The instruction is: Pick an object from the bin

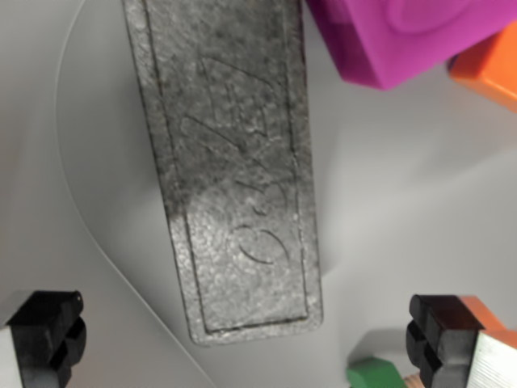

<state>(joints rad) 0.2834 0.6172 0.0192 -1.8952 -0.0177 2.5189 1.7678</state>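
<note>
Black fingertips (48,331) frame the bottom corners of the wrist view, one at the wrist view's left and one at its right, standing wide apart with nothing between them. The gripper (246,343) is therefore spread and empty, hanging above the bin floor (388,210), a pale grey surface with a curved line sweeping down its left side.

Just beside the right fingertip sit a green block (373,374) and an orange piece (491,319), both partly cut off by the frame edge.

Between the fingers and running away up the picture lies the likeliest target, a long dark grey slab (242,170). It lies flat on the floor, slightly slanted, wider at the far end and narrower at the near end, with a raised border around its face. Its surface is pebbled, which should give the pads decent friction. I judge it stiff and fairly light, like moulded foam or plastic, though the material cannot be told for sure. Because it lies flat, the best hold is probably across its width, fingers closing on the two long edges.

Embossed characters run along its face; they are blurred, and I cannot read them reliably.

Farther off, at the top right, a magenta block (396,36) lies near the slab's far end, with another orange block (491,71) beside it.
</note>
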